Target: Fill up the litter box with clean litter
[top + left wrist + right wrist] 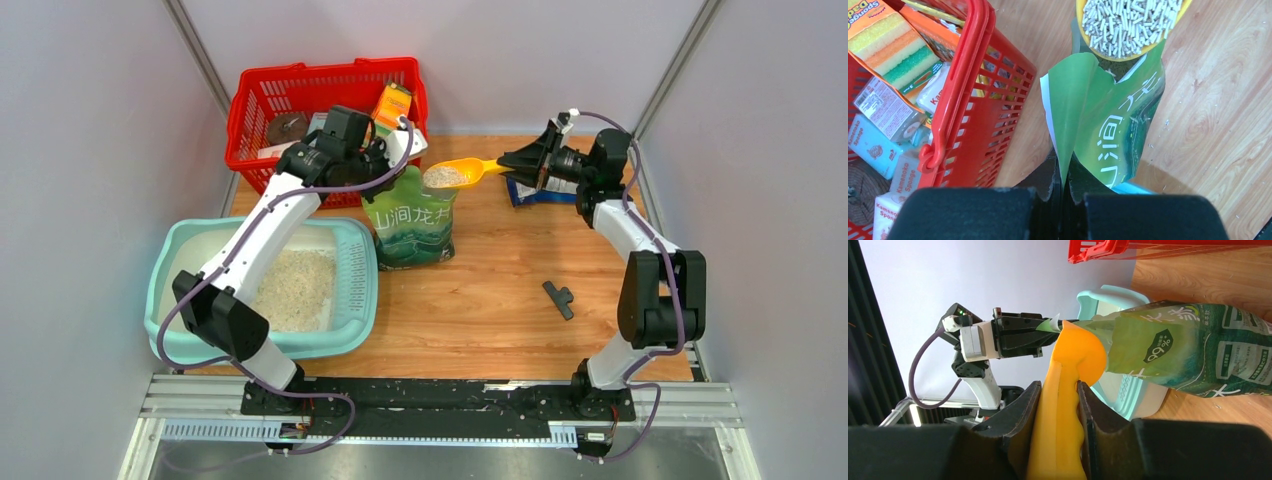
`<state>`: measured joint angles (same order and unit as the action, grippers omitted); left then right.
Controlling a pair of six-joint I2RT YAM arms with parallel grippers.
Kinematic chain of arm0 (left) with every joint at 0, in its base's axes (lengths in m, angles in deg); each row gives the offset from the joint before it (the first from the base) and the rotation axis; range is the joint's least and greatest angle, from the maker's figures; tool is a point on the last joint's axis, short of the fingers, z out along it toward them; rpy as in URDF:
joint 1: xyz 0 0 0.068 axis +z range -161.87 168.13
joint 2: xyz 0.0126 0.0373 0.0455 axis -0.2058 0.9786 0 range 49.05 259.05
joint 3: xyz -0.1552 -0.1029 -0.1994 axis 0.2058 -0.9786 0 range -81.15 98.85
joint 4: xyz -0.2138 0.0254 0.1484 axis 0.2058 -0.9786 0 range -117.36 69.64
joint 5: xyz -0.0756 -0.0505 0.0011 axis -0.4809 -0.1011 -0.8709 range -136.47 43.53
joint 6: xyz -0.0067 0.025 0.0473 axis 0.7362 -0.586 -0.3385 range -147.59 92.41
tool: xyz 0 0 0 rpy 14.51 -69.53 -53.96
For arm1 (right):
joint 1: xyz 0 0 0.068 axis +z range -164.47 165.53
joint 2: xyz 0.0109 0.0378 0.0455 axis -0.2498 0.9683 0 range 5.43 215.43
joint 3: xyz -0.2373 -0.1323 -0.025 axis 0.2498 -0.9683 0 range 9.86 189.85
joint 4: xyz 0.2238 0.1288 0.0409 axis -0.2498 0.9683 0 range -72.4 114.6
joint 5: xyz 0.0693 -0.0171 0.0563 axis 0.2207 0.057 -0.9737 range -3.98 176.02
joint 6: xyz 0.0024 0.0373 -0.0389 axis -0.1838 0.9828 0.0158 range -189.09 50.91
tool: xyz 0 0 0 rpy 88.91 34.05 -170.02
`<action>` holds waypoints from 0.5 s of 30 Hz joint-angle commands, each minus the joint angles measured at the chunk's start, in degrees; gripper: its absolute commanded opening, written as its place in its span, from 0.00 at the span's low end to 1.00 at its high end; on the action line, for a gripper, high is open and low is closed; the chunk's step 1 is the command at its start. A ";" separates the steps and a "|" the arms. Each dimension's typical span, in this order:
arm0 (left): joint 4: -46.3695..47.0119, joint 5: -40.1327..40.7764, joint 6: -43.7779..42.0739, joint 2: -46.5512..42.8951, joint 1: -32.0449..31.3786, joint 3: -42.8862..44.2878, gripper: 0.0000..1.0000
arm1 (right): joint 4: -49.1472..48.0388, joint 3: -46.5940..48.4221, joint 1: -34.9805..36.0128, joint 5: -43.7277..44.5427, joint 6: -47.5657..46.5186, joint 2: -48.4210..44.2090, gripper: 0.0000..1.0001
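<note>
clean litter [295, 290] in litter box [356, 292] | bag [412, 228] right | basket [330, 70] behind | scoop [458, 174] above bag

L tool [1063, 186] pinches green bag [1118, 125] flap, yellow scoop [1150, 53] w/ litter [1128, 25] beyond.

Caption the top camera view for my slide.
Right end effector holds a scoop of litter above the green bag pinched by the left end effector.
</note>
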<state>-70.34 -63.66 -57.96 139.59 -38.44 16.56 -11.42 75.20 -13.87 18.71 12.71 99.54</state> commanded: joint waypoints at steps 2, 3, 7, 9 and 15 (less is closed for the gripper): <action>11.12 1.28 -1.54 -1.51 0.81 7.49 0.00 | -5.27 1.72 0.36 -0.19 3.02 -0.68 0.00; 11.30 1.11 -0.84 -0.90 0.90 7.67 0.00 | -4.57 1.72 0.80 -0.10 2.84 -0.94 0.00; 11.31 1.02 1.45 0.60 1.08 9.25 0.11 | -1.84 1.37 3.17 0.25 1.79 -2.61 0.00; 11.22 1.63 3.64 0.86 1.17 10.39 0.43 | -0.61 1.37 5.53 0.34 1.26 -2.79 0.00; 10.95 1.28 10.49 -3.26 4.23 12.15 0.66 | 1.24 5.23 12.56 0.77 0.55 0.63 0.00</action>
<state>-63.21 -62.21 -53.42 141.76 -36.65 25.96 -10.83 75.55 -5.60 19.06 13.56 99.49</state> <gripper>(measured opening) 0.628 0.300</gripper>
